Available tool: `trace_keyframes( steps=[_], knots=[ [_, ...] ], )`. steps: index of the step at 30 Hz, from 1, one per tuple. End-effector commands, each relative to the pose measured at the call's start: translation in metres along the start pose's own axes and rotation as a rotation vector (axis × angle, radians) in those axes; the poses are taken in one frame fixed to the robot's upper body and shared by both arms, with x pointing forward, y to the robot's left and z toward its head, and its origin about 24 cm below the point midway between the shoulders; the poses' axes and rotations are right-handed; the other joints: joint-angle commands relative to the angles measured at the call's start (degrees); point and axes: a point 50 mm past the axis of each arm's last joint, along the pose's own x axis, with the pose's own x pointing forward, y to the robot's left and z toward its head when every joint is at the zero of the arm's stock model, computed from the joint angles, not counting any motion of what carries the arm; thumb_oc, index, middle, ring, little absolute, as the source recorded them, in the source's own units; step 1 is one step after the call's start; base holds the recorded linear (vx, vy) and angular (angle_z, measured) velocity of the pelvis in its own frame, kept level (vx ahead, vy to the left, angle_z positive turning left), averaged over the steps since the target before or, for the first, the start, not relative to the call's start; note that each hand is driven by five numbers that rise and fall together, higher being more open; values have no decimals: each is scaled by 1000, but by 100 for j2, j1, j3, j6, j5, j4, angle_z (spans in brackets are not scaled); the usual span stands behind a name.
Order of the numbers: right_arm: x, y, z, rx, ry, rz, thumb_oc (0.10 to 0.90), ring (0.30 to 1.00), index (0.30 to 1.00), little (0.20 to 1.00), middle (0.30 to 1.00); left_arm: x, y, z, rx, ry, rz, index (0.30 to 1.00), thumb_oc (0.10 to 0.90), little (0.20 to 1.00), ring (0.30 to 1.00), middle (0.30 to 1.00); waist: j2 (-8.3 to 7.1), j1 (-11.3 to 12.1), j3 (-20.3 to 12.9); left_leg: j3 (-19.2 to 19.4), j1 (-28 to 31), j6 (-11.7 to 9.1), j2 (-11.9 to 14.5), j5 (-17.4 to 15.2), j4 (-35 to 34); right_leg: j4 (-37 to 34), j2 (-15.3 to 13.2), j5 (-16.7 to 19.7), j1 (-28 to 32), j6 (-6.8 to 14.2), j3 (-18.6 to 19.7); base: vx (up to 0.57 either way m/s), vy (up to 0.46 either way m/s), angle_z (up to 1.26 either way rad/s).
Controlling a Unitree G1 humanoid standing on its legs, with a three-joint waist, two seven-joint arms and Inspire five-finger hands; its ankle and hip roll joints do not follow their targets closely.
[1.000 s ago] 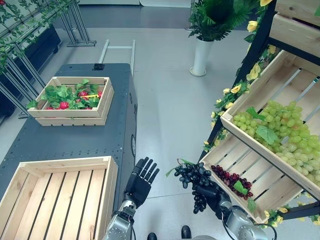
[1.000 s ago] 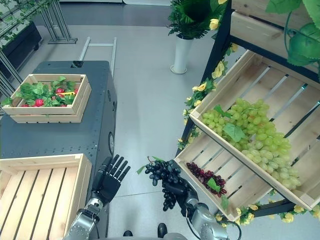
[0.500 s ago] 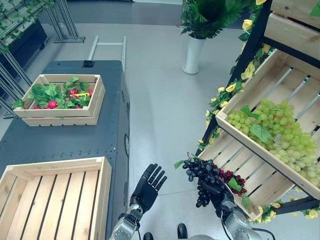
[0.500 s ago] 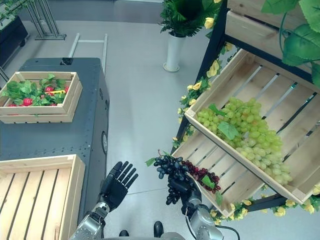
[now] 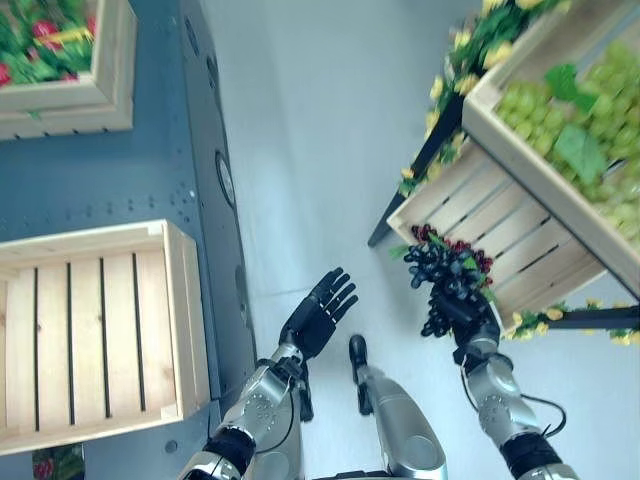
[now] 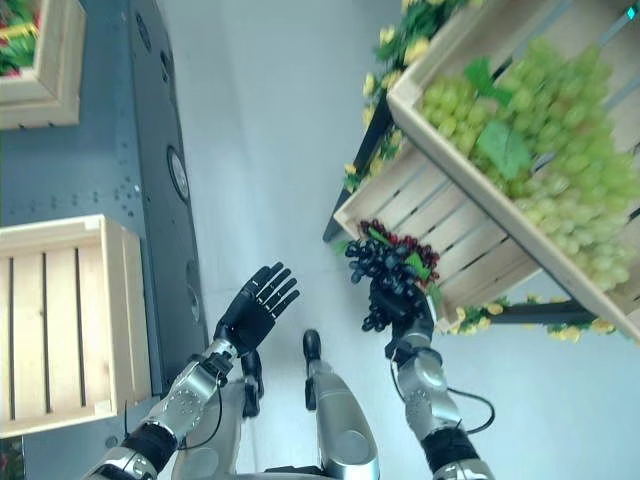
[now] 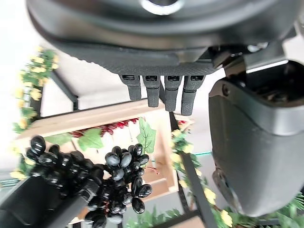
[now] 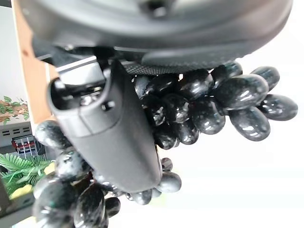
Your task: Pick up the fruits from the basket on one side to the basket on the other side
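Gripping a bunch of black grapes (image 5: pixel 447 285) in the right hand (image 5: pixel 462 312), fingers and thumb curled round the cluster, held in the air just in front of the lower shelf crate (image 5: pixel 497 215). Dangling loose below the palm, part of the bunch, with only the upper berries pinned by the thumb in the right wrist view. Spread flat with straight fingers, the left hand (image 5: pixel 317 316), empty, just beside the right one and between it and the dark table (image 5: pixel 120 190).

Likely risk from here: berries tearing off or the bunch sliding out during the move to the shelf, given a hold on part of the cluster only. Also possible: catching the hanging part on the crate rim on the way over, or letting go too early so the grapes land on the floor (image 5: pixel 310 120) short of the lower shelf crate.

Behind the right hand, red grapes (image 6: pixel 395 240) and a leaf in the lower shelf crate; above that, a second crate (image 5: pixel 570 170) heaped with green grapes (image 5: pixel 575 120). Beyond the left hand, on the table, an empty wooden crate (image 5: pixel 90 330). Farther off, another crate (image 5: pixel 70 70) with green leaves and red fruit.
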Motion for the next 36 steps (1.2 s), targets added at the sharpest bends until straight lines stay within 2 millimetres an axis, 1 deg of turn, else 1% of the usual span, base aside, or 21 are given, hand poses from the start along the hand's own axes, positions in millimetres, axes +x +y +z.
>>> trace_keyframes(
  steps=[1,2,3,7,10,11,12,13,17,19,20,21,22,25,27,28,29,32,34,36],
  knots=[
    [5,7,86,18,-407,41,400,300,300,300,300,7,-33,-7,-7,-25,-162,900,800,900,900,900,59,-74,-362,-163,-394,-34,-108,-539,827,989,128,-449,-196,-341,-390,-63,-17,-2],
    [7,5,93,15,-427,38,400,300,300,300,300,9,-35,-6,1,-24,-173,900,800,900,900,900,61,-76,-332,-171,-495,-33,-106,-583,956,1121,134,-490,-292,-354,-399,-108,-29,-3],
    [12,5,109,11,-470,23,400,300,300,300,300,13,-40,-1,19,-24,-197,900,800,900,900,900,72,-64,-266,-215,-727,-37,-127,-655,1214,1364,138,-554,-489,-386,-435,-94,-34,-2],
    [16,3,131,10,-542,-12,400,300,300,300,300,19,-48,9,31,-33,-229,900,800,900,900,900,83,-43,-208,-275,-1111,-9,-164,-804,1659,1829,149,-702,-848,-447,-483,-62,-43,4],
    [19,8,145,-1,-581,-18,400,300,300,300,300,22,-52,14,39,-38,-249,900,800,900,900,900,76,-15,-192,-330,-1365,22,-197,-900,1955,2136,172,-782,-1097,-479,-498,-43,-52,13],
    [20,12,152,-11,-604,-15,400,300,300,300,300,23,-55,18,51,-43,-259,900,800,900,900,900,46,9,-187,-370,-1557,43,-212,-964,2153,2344,194,-833,-1279,-490,-502,-55,-68,3],
    [20,13,155,-13,-613,-17,400,300,300,300,300,24,-55,20,55,-43,-260,900,800,900,900,900,34,22,-189,-382,-1635,52,-208,-989,2234,2425,200,-857,-1349,-498,-513,-54,-76,0],
    [21,14,158,-13,-623,-21,400,300,300,300,300,24,-56,21,60,-43,-261,900,800,900,900,900,19,39,-187,-392,-1710,62,-200,-1021,2323,2495,198,-876,-1414,-507,-528,-33,-98,-1],
    [20,13,182,-2,-697,-62,400,300,300,300,300,23,-53,27,76,-16,-237,900,800,900,900,900,-48,152,-224,-518,-2147,78,-150,-1193,2859,2928,212,-965,-1793,-532,-605,-17,-116,3],
    [20,12,189,-8,-717,-74,400,300,300,300,300,23,-53,26,78,-4,-234,900,800,900,900,900,-58,184,-230,-547,-2205,72,-164,-1199,2909,2982,225,-962,-1847,-534,-615,-4,-57,12],
    [20,12,190,-8,-718,-74,400,300,300,300,300,23,-53,26,78,-4,-234,900,800,900,900,900,-56,183,-232,-548,-2211,72,-164,-1200,2913,2985,226,-962,-1852,-534,-616,-11,-65,10],
    [23,13,202,-22,-737,-88,400,300,300,300,300,22,-53,26,85,11,-236,900,800,900,900,900,-67,248,-243,-599,-2272,59,-218,-1172,2899,3006,269,-935,-1913,-530,-604,-17,-46,4],
    [24,13,205,-25,-741,-90,400,300,300,300,300,22,-54,26,85,13,-238,900,800,900,900,900,-72,261,-248,-605,-2283,61,-227,-1164,2883,2992,281,-927,-1924,-530,-601,-33,-64,-7],
    [29,17,228,-60,-770,-115,400,300,300,300,300,23,-55,29,93,27,-250,900,800,900,900,900,-130,357,-265,-644,-2429,72,-186,-1186,2980,3033,309,-922,-2044,-550,-621,-41,-62,-16],
    [30,17,237,-78,-786,-135,400,300,300,300,300,22,-54,30,99,38,-248,900,800,900,900,900,-155,393,-274,-667,-2519,68,-153,-1223,3089,3106,300,-936,-2110,-556,-662,-13,-44,8],
    [30,17,237,-78,-787,-135,400,300,300,300,300,22,-54,30,99,38,-248,900,800,900,900,900,-152,391,-276,-669,-2531,67,-151,-1228,3101,3115,302,-939,-2120,-556,-664,-8,-47,8],
    [31,16,243,-105,-797,-159,400,300,300,300,300,22,-53,30,108,49,-240,900,800,900,900,900,-180,434,-278,-698,-2615,65,-149,-1255,3194,3180,298,-937,-2184,-551,-692,-6,-43,3],
    [32,12,252,-109,-804,-193,400,300,300,300,300,22,-52,33,113,52,-237,900,800,900,900,900,-214,476,-277,-723,-2640,51,-147,-1266,3183,3151,314,-928,-2187,-541,-704,-8,-43,5],
    [33,11,256,-113,-803,-211,400,300,300,300,300,21,-51,33,112,56,-238,900,800,900,900,900,-218,498,-268,-731,-2627,41,-147,-1266,3169,3130,313,-925,-2169,-541,-714,-4,-17,9],
    [37,9,265,-135,-797,-248,400,300,300,300,300,21,-48,34,122,62,-238,900,800,900,900,900,-199,535,-254,-742,-2634,34,-161,-1280,3172,3121,303,-922,-2173,-544,-732,0,0,0]
  ],
)
